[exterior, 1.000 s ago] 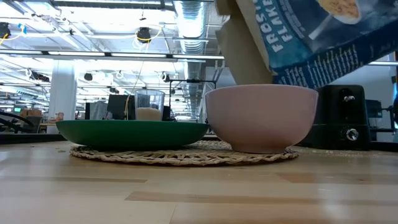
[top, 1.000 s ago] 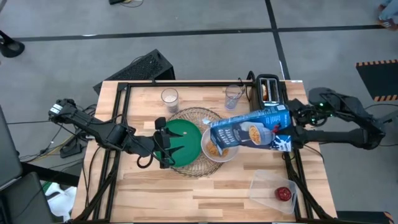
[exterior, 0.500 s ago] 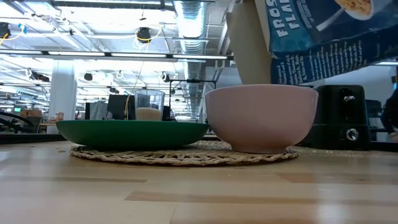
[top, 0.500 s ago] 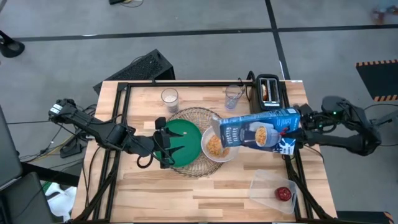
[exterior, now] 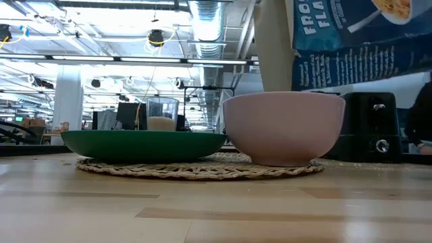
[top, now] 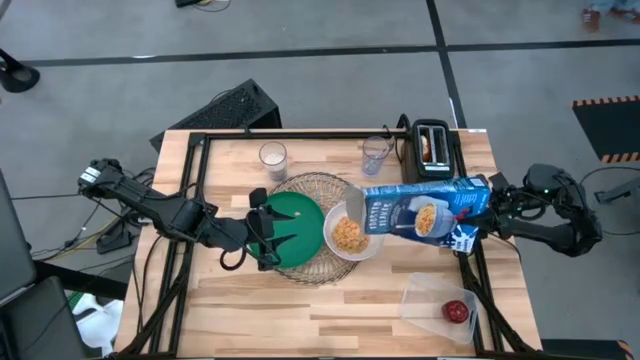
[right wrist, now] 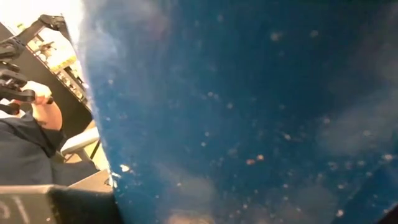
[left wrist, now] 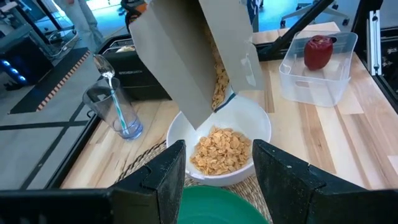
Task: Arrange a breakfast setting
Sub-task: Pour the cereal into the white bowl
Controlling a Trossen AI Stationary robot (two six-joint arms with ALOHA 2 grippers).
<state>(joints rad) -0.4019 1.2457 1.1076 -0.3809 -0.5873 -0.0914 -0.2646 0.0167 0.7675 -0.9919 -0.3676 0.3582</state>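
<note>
My right gripper (top: 487,203) is shut on a blue cereal box (top: 425,210), held nearly level above the table with its open end (left wrist: 186,62) over the white bowl (top: 350,235). The bowl holds orange cereal (left wrist: 221,149) and stands on the round wicker mat (top: 315,262) beside the green plate (top: 295,222). My left gripper (top: 272,232) is open over the plate's left part; in its wrist view its fingers (left wrist: 165,180) frame the bowl. The box fills the right wrist view (right wrist: 249,112). My right gripper holds the cereal box by its closed bottom end (top: 480,198), coming level from the table's right side. The box hides the fingers, so the kind of hold does not show. The box is lifted clear and lies nearly level, its open end toward the bowl.
A glass with white contents (top: 272,156) and a glass holding the blue-handled spoon (top: 375,153) stand at the far side. The black toaster (top: 432,145) with the bagel is at the far right. The red apple (top: 456,311) lies in the clear tub (top: 435,300), near right.
My right gripper has drawn back toward the table's right edge with the cereal box. The box has gone from slanting down into the bowl to nearly level, and its open end has pulled back a little, still over the bowl, uncovering the cereal.
</note>
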